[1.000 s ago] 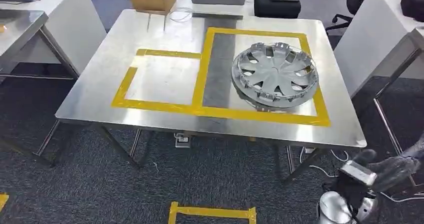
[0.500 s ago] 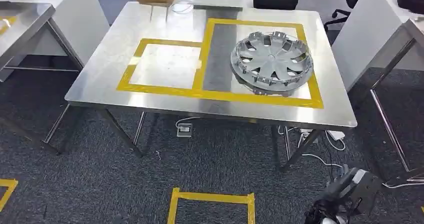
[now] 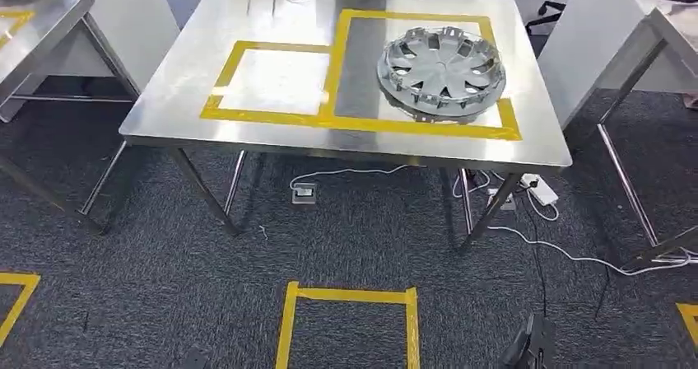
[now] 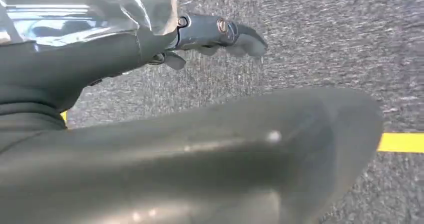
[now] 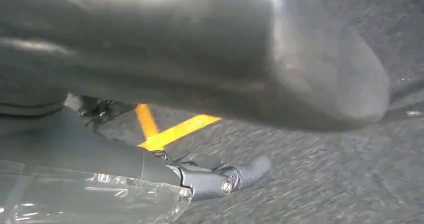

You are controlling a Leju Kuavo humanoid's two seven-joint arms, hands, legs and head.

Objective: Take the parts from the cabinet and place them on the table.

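Note:
A silver hubcap [image 3: 441,62] lies flat on the steel table [image 3: 247,134], inside the right-hand yellow tape box [image 3: 428,128]. The left tape box [image 3: 272,81] holds nothing. My left hand [image 4: 150,109] hangs over grey carpet, its thick thumb in front and its dark fingers [image 4: 225,31] stretched out straight with nothing in them. My right hand [image 5: 200,59] hangs over carpet in the same way, fingers [image 5: 235,176] extended and holding nothing. Both hands are low and well short of the table.
A yellow tape square [image 3: 350,324] marks the carpet in front of me, with more tape at both lower corners. Cables and a power strip [image 3: 539,189] lie under the table's right side. Other tables [image 3: 49,23] flank it left and right.
The whole picture has shifted: the table now sits higher and farther off, more carpet shows. My right hand has dropped from the lower right to the picture's bottom edge, where its fingers still show.

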